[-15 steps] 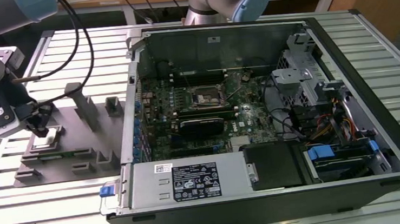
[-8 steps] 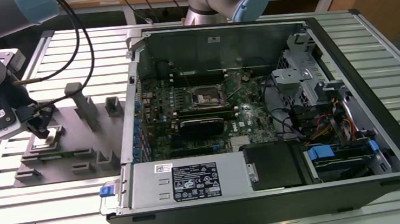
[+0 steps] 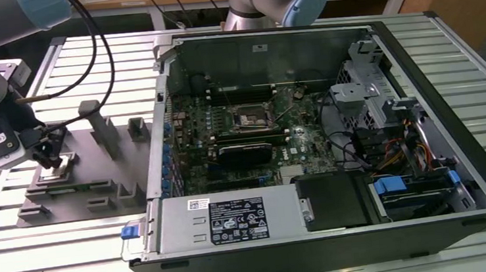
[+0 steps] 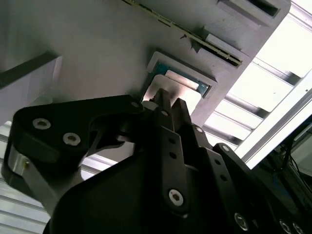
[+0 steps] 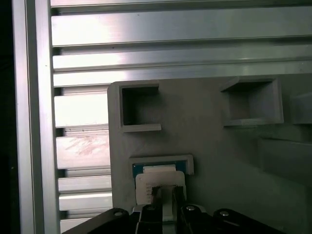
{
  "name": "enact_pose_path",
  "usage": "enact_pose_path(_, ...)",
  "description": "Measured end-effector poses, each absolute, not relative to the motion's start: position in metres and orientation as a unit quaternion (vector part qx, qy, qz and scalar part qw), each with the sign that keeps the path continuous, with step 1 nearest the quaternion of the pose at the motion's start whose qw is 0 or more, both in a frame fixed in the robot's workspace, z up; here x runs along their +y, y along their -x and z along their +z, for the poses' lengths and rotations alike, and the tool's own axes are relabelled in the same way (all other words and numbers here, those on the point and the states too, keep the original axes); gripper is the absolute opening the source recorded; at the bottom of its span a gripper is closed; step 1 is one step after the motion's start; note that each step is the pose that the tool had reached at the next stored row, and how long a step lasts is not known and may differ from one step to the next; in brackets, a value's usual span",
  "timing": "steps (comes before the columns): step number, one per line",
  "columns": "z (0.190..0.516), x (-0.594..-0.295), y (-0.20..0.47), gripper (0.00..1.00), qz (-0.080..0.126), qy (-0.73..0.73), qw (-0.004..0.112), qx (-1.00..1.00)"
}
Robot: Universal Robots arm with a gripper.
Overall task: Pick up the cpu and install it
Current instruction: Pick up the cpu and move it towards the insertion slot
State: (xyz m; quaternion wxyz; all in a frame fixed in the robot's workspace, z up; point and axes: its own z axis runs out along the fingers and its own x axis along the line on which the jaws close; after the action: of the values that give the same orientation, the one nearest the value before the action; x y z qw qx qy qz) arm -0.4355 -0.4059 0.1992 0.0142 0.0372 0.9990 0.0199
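Directly beneath the fingers lies the cpu, seated flat in a shallow pocket of the grey fixture on the slatted table. The gripper points straight down over it. In both wrist views the fingers are drawn nearly together, with only a narrow slit between the tips and nothing clamped in that slit. The tips sit over the chip's bright top face, not around its edges. Whether they touch the face cannot be told.

Well away from the fingers, toward the exterior view's right, the open computer case shows the motherboard and its square socket, which looks vacant. The cpu is therefore judged to be not yet lifted or installed.

Hazards:
- With the fingers this narrow and centred on the lid, a closing motion would find no edge to bear on, so the chip would probably stay in its pocket.
- Downward pressure from the tips could scratch the lid or tip the chip against the pocket's raised lip.
- An off-centre hold would carry the chip tilted, so it might seat badly in the socket.
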Motion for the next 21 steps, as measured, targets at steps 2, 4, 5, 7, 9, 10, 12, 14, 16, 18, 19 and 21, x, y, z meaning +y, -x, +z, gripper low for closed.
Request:
enact_pose_path(2, 0.1992, -0.4059, 0.4355, 0.29, 0.02, -0.037, 0.014, 0.999)
enact_pose_path(4, 0.1992, -0.406, 0.4356, 0.35, 0.02, -0.037, 0.014, 0.999)
enact_pose_path(5, 0.1992, -0.406, 0.4356, 0.41, 0.02, -0.037, 0.014, 0.999)
enact_pose_path(7, 0.1992, -0.406, 0.4356, 0.47, 0.02, -0.037, 0.014, 0.999)
enact_pose_path(9, 0.1992, -0.406, 0.4356, 0.58, 0.02, -0.037, 0.014, 0.999)
enact_pose_path(10, 0.1992, -0.4061, 0.4356, 0.58, 0.02, -0.037, 0.014, 0.999)
enact_pose_path(12, 0.1992, -0.4061, 0.4356, 0.65, 0.02, -0.037, 0.014, 0.999)
enact_pose_path(14, 0.1989, -0.4062, 0.4356, 0.65, 0.016, -0.037, 0.014, 0.999)
enact_pose_path(16, 0.1978, -0.4062, 0.4355, 0.65, 0.012, -0.037, 0.015, 0.999)
enact_pose_path(18, 0.1967, -0.4061, 0.4356, 0.65, 0.011, -0.037, 0.014, 0.999)
enact_pose_path(19, 0.1959, -0.4061, 0.4356, 0.65, 0.012, -0.037, 0.015, 0.999)
enact_pose_path(21, 0.1945, -0.4061, 0.4356, 0.65, 0.012, -0.036, 0.014, 0.999)
